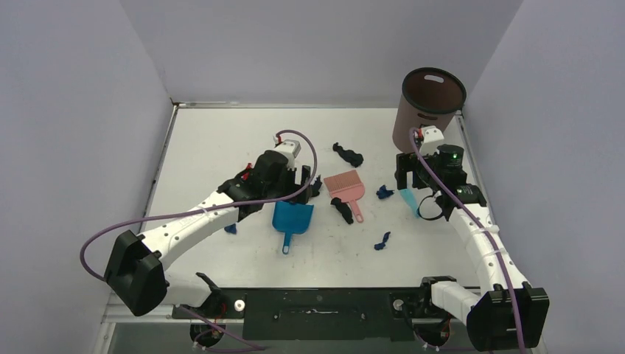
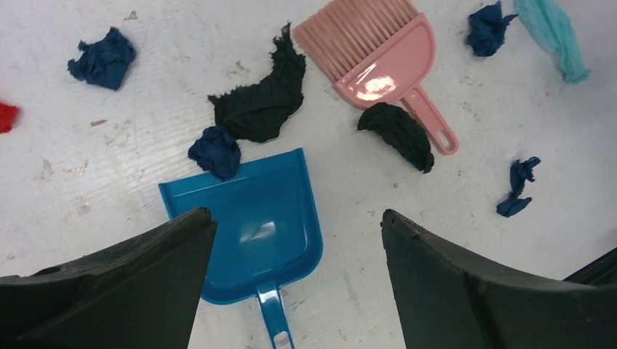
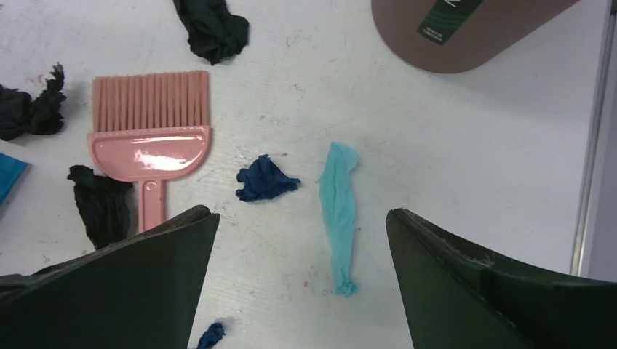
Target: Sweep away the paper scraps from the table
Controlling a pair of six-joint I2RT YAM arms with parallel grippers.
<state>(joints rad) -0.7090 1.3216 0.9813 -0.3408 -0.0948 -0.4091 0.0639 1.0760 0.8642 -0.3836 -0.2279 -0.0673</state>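
The left tool and right tool both hang released, holding nothing. The paper scraps lie scattered across the middle of the bench, around the dustpan and brush. Lifting the brush could flick away the black scrap just beside its handle. In the right wrist view the light-blue strip runs lengthwise, away from the tool, with its twisted end nearest.

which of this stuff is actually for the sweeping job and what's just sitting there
For the job: paper scraps, pink brush, blue dustpan, table.
Just sitting there: brown bin at the far right corner, maybe for dumping later.
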